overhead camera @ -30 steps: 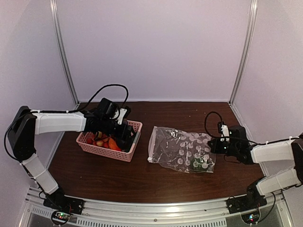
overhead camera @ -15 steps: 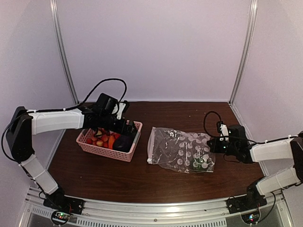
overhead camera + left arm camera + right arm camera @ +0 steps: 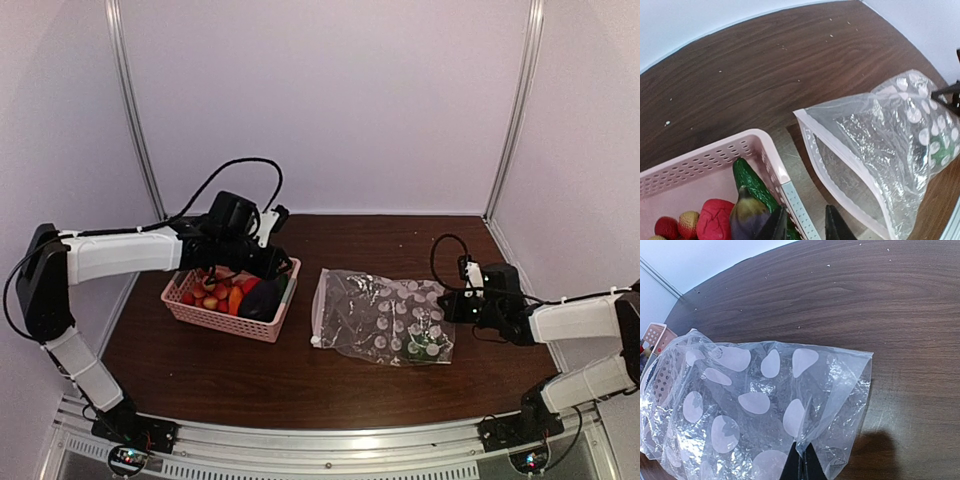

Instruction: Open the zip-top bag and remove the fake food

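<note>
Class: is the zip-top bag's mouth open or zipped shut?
Open. In the left wrist view the zip-top bag has its two white zip edges apart, mouth gaping toward the pink basket.

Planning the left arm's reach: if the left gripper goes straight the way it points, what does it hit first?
Likely the bare table strip between the pink basket and the zip-top bag; the open left gripper aims there. Depth is unclear, so the basket rim could catch first.
</note>
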`<state>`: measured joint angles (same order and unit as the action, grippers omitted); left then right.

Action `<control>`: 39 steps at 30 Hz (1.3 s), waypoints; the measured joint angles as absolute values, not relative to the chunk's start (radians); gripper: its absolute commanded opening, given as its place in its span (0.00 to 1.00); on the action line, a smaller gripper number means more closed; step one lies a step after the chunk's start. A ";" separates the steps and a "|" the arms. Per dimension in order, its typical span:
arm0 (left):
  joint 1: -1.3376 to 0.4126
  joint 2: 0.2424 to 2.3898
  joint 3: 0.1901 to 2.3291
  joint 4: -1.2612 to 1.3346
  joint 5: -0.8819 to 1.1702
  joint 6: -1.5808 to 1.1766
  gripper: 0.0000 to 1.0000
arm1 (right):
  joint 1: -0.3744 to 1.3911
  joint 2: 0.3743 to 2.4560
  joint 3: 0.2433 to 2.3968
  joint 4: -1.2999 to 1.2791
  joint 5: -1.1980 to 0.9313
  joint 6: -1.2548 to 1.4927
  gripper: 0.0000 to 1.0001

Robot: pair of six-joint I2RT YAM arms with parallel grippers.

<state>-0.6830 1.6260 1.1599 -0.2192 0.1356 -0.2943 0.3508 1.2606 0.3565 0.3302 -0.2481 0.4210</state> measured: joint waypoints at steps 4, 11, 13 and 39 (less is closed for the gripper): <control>-0.714 1.693 1.187 -0.226 0.147 -0.280 0.08 | 0.351 1.255 0.356 0.329 -0.248 0.421 0.00; -0.785 1.826 1.279 -0.261 0.145 -0.265 0.02 | 0.351 1.245 0.356 0.325 -0.248 0.421 0.00; -0.801 1.865 1.311 -0.279 0.138 -0.263 0.02 | 0.351 1.239 0.356 0.325 -0.247 0.421 0.00; -0.847 2.029 1.388 -0.155 0.448 -0.332 0.07 | 0.338 1.296 0.369 0.311 -0.292 0.473 0.63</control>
<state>-0.8467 2.0293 1.3884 -0.1555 0.4477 -0.3325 0.3378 1.2961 0.3691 0.3107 -0.2916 0.4732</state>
